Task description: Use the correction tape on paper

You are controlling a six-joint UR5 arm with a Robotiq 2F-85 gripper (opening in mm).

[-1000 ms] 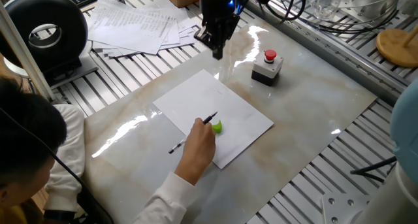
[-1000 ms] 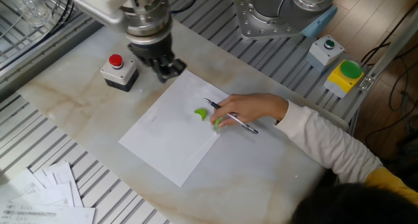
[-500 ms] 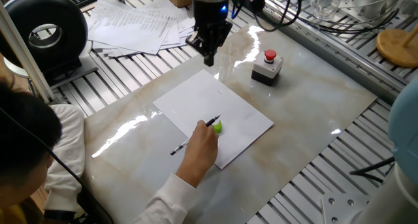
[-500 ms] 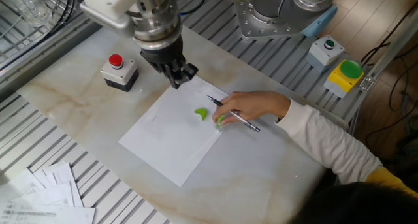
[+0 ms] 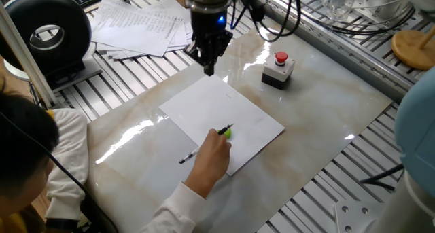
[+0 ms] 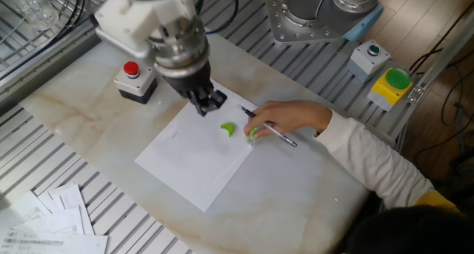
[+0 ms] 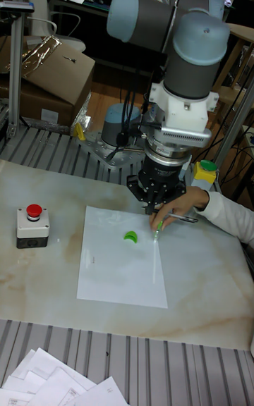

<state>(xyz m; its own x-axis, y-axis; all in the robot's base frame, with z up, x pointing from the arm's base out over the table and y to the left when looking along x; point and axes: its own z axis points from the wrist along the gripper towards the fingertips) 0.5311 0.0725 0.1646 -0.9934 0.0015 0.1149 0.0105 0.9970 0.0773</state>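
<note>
One fixed view shows our gripper (image 5: pixel 208 67) has slid right along the far edge of the paper (image 5: pixel 221 121), jaws near closed and empty. Right of it, a person's hand (image 5: pixel 212 153) holds a pen beside the small green piece mid-sheet; we haven't picked it up yet.

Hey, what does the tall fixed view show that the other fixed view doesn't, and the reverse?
Only the tall fixed view shows the cardboard box behind the table and the arm's big grey joints above the gripper.

Only the other fixed view shows the grey box with a green button; both show the yellow box with a large green button.

Both show the paper, the small green item on it, the person's hand holding a pen, the red button box and the printed sheets.
</note>
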